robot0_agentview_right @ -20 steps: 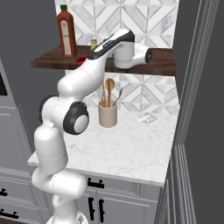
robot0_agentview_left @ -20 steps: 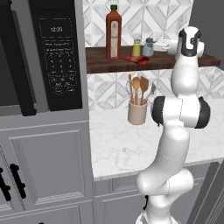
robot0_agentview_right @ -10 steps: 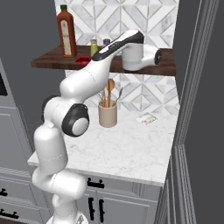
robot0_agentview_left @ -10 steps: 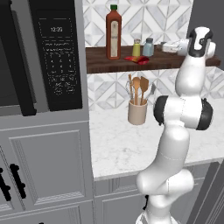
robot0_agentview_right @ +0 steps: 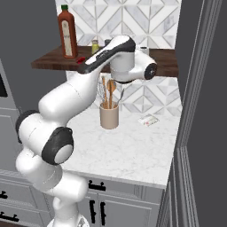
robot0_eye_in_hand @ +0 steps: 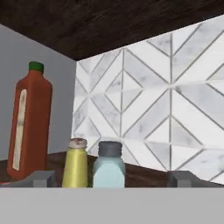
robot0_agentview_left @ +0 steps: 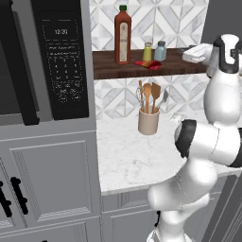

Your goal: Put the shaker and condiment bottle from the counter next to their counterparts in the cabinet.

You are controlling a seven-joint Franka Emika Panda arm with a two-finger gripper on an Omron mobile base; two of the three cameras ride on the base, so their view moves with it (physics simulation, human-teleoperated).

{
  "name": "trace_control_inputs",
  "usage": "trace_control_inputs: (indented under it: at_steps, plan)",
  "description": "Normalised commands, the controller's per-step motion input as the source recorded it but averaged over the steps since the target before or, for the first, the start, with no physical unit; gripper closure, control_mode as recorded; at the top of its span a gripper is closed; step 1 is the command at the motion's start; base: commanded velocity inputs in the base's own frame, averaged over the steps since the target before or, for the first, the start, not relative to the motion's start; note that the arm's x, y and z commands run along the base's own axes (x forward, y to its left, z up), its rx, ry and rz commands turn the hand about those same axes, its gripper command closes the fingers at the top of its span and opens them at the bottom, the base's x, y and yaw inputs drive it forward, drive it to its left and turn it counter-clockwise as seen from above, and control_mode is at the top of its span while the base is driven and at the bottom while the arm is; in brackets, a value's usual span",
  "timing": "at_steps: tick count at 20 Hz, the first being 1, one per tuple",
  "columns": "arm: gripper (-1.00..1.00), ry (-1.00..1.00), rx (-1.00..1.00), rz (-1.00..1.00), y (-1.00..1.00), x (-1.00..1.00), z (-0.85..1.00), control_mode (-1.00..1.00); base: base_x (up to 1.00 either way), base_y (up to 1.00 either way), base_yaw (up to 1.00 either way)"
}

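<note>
On the dark wooden cabinet shelf [robot0_agentview_left: 109, 67] the teal shaker [robot0_agentview_left: 160, 50] stands upright right beside the yellow-green shaker [robot0_agentview_left: 147, 51]. The flat red condiment bottle [robot0_agentview_left: 147, 64] lies just in front of them, near the tall red bottle with the green cap [robot0_agentview_left: 122, 35]. My gripper [robot0_agentview_left: 188, 53] hovers at shelf height to the right of the group, open and holding nothing. In the hand view the teal shaker [robot0_eye_in_hand: 109, 166], the yellow-green shaker [robot0_eye_in_hand: 76, 164] and the tall bottle [robot0_eye_in_hand: 29, 122] stand ahead of my gripper [robot0_eye_in_hand: 113, 180], apart from its fingertips [robot0_eye_in_hand: 41, 177].
A beige utensil crock [robot0_agentview_left: 148, 120] with wooden spoons stands on the marble counter [robot0_agentview_left: 127, 160] under the shelf. A small white packet [robot0_agentview_right: 148, 119] lies by the backsplash. A black microwave [robot0_agentview_left: 61, 61] hangs to the left, and a dark tall panel [robot0_agentview_right: 195, 88] closes the right side.
My hand has drawn back to the right, away from the shakers on the shelf, with its jaws wide. The teal shaker, the condiment bottle and the counterparts have stayed put.
</note>
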Motion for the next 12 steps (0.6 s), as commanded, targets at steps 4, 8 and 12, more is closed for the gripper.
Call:
trace_control_inputs:
  at_steps: [4,8,12]
  plan:
    - [-1.0,-0.23,0.06,-0.67,0.19,-0.96,0.0,-1.0,0.0,0.0,0.0]
    - [-1.0,-0.07,0.0,-0.49,0.02,-1.0,0.14,-1.0,0.0,0.0,0.0]
    - [-1.0,0.0,-0.04,-0.24,-0.26,-1.0,0.32,-1.0,0.0,0.0,0.0]
